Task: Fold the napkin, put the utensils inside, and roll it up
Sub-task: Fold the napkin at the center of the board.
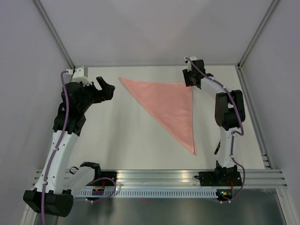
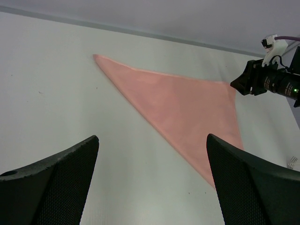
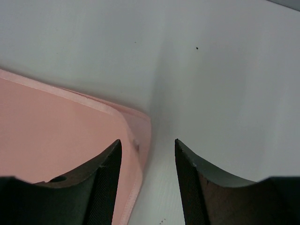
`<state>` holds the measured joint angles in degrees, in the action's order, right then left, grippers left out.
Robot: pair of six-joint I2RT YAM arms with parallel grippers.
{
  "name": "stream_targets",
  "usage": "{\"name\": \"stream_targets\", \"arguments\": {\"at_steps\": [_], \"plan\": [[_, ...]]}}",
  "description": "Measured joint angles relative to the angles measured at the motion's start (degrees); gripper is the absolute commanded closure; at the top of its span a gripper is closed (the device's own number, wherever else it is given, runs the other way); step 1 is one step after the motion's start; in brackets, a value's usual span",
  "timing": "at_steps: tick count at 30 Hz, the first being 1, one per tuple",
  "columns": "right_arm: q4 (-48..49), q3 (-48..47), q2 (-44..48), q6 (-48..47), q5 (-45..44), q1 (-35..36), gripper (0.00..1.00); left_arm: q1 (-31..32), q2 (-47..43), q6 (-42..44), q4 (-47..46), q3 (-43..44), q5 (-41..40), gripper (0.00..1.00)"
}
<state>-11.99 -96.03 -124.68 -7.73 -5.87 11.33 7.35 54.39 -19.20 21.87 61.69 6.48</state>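
Hovering in the upper right, the right end effector (image 1: pixel 189 82) was open over one corner of the pink napkin (image 1: pixel 171 105). The left end effector (image 1: pixel 107 89), open too, was farther off, upper left.

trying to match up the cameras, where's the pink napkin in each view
Top external: the napkin lies as a folded triangle, right of centre.
Left wrist: it fills the middle, tapering toward the lower right.
Right wrist: only one rounded corner shows, at the lower left.
Shared landmark: the right gripper at the napkin's far right corner, visible in all three views.
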Motion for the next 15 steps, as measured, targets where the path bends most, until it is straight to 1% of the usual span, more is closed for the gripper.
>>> {"name": "stream_targets", "arguments": {"at_steps": [5,9,12,15], "plan": [[-4.28,0.13,1.29,1.42,2.03,-3.39,0.44,0.0,-1.33,-1.97,-1.9,-1.57,0.13,0.0],[-7.13,3.15,6.67,2.6,3.5,-7.87,0.45,0.0,-3.37,-3.61,-4.48,-4.13,0.15,0.0],[-8.96,8.94,14.1,3.28,4.15,-11.82,0.45,0.0,-4.55,-5.42,-6.58,-6.49,0.87,0.0],[-10.93,17.88,23.06,3.43,3.93,-15.1,0.45,0.0,-5.09,-7.15,-9.16,-8.96,2.14,0.0]]}}
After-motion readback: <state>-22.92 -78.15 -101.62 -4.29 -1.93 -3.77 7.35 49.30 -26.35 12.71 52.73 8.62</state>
